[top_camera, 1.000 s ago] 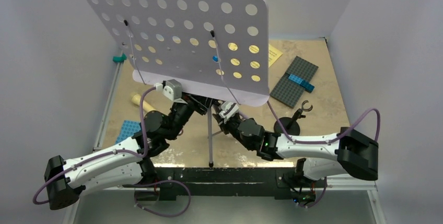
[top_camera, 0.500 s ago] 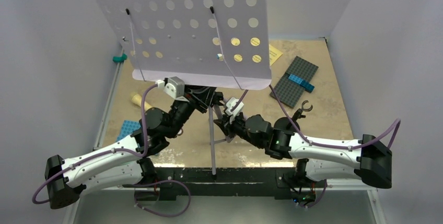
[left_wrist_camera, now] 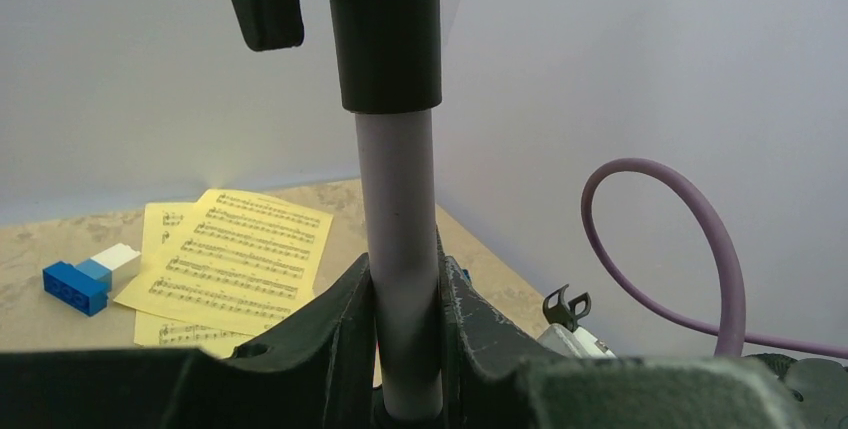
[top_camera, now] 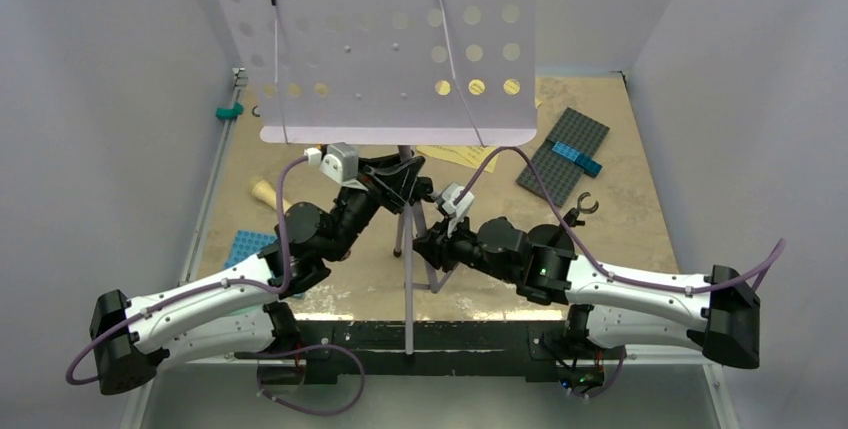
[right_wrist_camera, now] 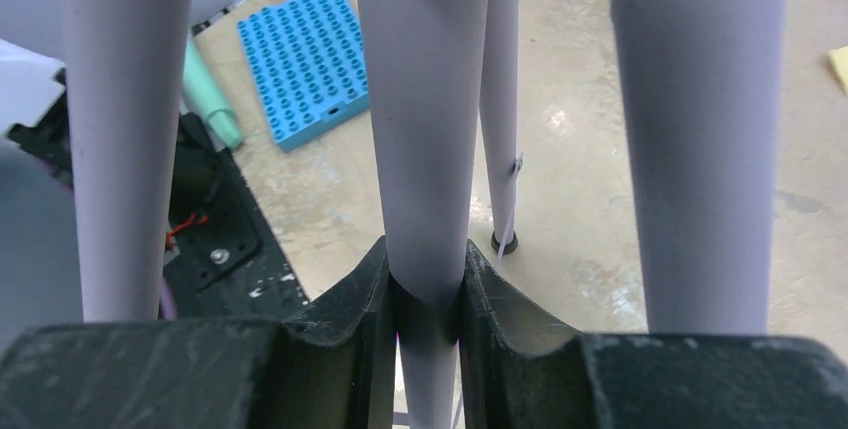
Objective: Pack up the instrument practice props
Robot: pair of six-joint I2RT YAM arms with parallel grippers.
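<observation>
The tall music stand's perforated lilac desk (top_camera: 390, 39) rises over the table's far half, above its tripod. My left gripper (top_camera: 400, 184) (left_wrist_camera: 403, 289) is shut on the stand's pale pole (left_wrist_camera: 398, 249) just below its black collar. My right gripper (top_camera: 425, 247) (right_wrist_camera: 425, 279) is shut on a lower lilac tube (right_wrist_camera: 425, 149) among the tripod's legs. Yellow sheet-music pages (top_camera: 460, 156) (left_wrist_camera: 235, 264) lie on the table under the desk. The black mic stand (top_camera: 570, 224) stands to the right. The cream microphone (top_camera: 265, 192) lies at the left.
A blue baseplate (top_camera: 245, 246) (right_wrist_camera: 303, 54) lies near my left arm. A grey baseplate (top_camera: 563, 154) carrying a blue brick (top_camera: 577, 157) lies at the far right. Blue and white bricks (left_wrist_camera: 75, 284) sit beside the pages. A green piece (top_camera: 231, 110) lies at the left wall.
The stand has swung more upright, its desk moving up and away from the camera. My right arm has drawn back along the tripod. Both grippers have kept their hold.
</observation>
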